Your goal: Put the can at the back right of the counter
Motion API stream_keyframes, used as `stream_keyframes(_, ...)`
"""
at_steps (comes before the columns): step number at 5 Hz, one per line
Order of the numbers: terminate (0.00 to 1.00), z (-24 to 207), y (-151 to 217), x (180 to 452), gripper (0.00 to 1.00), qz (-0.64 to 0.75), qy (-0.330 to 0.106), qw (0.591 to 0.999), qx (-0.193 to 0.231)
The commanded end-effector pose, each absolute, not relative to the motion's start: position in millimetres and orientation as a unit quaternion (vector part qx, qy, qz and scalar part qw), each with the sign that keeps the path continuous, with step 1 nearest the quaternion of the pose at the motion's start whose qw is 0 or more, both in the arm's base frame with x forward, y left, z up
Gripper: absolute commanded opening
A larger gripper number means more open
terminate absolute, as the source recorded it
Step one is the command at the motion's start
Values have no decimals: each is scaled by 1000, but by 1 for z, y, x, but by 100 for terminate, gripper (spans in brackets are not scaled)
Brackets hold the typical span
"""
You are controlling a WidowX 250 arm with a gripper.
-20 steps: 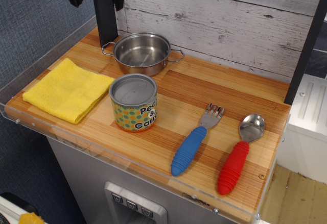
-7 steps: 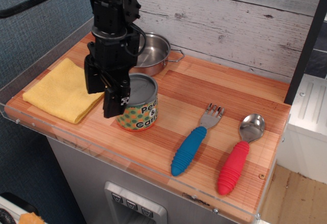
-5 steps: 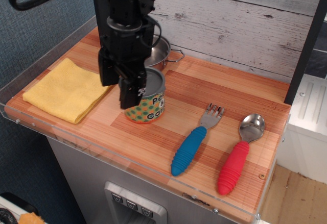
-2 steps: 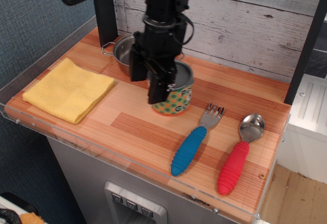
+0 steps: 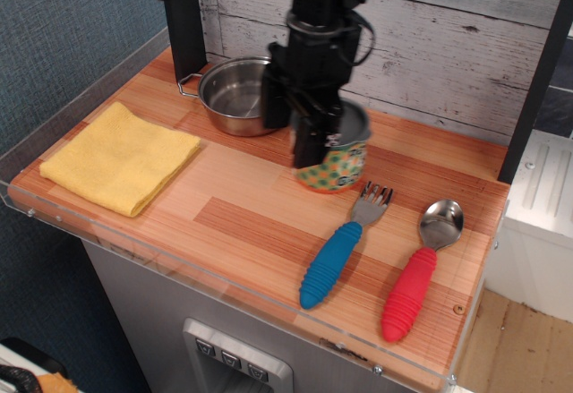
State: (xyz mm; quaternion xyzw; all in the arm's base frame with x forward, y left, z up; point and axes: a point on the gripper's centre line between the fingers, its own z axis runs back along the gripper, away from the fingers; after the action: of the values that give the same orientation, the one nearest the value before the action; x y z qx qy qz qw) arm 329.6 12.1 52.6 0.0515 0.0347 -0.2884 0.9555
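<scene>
The can, green with orange and yellow dots and a grey lid, is held by my black gripper, which is shut on it from above. The can sits low over the wooden counter, near the middle towards the back, just right of the steel pot and just behind the fork's tines. Whether it touches the wood I cannot tell. The fingers hide the can's left side and most of its label.
A steel two-handled pot stands at the back left. A yellow cloth lies at the left. A blue-handled fork and a red-handled spoon lie at the front right. A white plank wall backs the counter.
My gripper came down at the can's left, closed on it and carried it from front centre-left to the right and back, past the pot. The other things have not moved.
</scene>
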Motion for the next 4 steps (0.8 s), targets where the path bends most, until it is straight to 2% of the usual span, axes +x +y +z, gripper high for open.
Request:
stream_keyframes(1, 0, 69, 14, 351, 100, -285, -7, 956, 62)
stream_keyframes(3, 0, 68, 9, 371, 100, -278, -18, 959, 54)
stream_keyframes(4, 0, 76, 0, 377, 100, -281, -34, 958, 46)
